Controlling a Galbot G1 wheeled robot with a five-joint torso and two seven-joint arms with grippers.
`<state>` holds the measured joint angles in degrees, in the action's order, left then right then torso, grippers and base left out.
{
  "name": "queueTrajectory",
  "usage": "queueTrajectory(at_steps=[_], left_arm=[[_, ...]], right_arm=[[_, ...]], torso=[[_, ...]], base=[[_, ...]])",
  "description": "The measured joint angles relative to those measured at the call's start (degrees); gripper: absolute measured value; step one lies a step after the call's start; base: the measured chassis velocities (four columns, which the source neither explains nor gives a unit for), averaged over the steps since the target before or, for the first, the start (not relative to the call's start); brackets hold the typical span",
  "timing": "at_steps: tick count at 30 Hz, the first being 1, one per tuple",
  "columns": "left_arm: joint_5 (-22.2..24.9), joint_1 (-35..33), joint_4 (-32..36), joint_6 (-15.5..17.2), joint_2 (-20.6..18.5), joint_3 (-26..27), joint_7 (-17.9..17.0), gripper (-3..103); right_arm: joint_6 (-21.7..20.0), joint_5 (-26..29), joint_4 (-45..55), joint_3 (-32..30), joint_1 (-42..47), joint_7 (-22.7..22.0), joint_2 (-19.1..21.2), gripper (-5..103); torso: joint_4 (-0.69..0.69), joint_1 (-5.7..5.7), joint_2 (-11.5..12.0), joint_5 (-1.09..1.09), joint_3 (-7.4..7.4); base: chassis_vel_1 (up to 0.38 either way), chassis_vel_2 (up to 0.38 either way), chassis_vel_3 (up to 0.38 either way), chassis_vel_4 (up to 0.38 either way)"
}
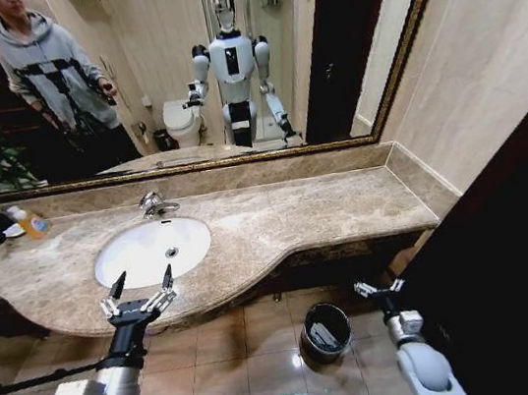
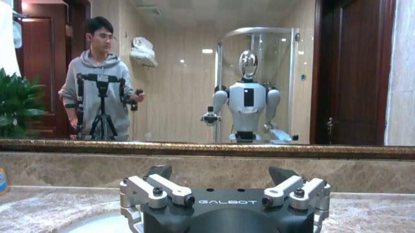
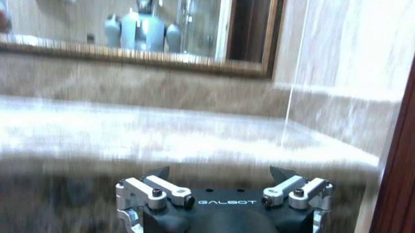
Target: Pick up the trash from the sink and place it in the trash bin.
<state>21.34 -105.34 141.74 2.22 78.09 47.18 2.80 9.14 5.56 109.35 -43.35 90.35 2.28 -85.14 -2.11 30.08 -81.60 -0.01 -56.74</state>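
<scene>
Marble counter carries the sink, my left gripper spread wide at its front rim; head view alone shows the trash bin on the floor beside my right gripper (also splayed, empty)

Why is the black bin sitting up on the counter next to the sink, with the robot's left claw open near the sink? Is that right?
Not quite. The bin stands on the tiled floor below the counter, as the head view shows. The rest holds: the left claw is open at the counter's front edge by the sink.
</scene>
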Motion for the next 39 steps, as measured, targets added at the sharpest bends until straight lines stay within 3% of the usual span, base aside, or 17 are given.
queueTrajectory(at_steps=[9, 11, 21, 28, 39], left_arm=[[0.0, 0.0, 0.0, 0.0, 0.0, 0.0, 0.0, 100], [0.0, 0.0, 0.0, 0.0, 0.0, 0.0, 0.0, 100], [0.0, 0.0, 0.0, 0.0, 0.0, 0.0, 0.0, 100], [0.0, 0.0, 0.0, 0.0, 0.0, 0.0, 0.0, 100], [0.0, 0.0, 0.0, 0.0, 0.0, 0.0, 0.0, 100]], right_arm=[[-3.9, 4.5, 14.2, 1.3, 6.7, 2.3, 0.2, 100], [-4.3, 4.1, 17.1, 1.6, 7.9, 5.2, 0.3, 100], [-6.9, 3.4, 28.2, 2.2, 11.2, 7.1, 0.0, 100], [-3.4, 0.5, 28.0, 2.7, 13.8, 7.3, -1.1, 100], [-3.5, 0.2, 28.1, 2.8, 13.9, 7.6, -1.2, 100]], torso=[[0.01, 0.00, 0.0, 0.01, 0.00], [0.00, 0.00, 0.0, 0.01, 0.00], [0.00, 0.00, 0.0, 0.00, 0.00], [0.00, 0.00, 0.0, 0.01, 0.00], [0.00, 0.00, 0.0, 0.01, 0.00]], base=[[0.000, 0.000, 0.000, 0.000], [0.000, 0.000, 0.000, 0.000], [0.000, 0.000, 0.000, 0.000], [0.000, 0.000, 0.000, 0.000], [0.000, 0.000, 0.000, 0.000]])
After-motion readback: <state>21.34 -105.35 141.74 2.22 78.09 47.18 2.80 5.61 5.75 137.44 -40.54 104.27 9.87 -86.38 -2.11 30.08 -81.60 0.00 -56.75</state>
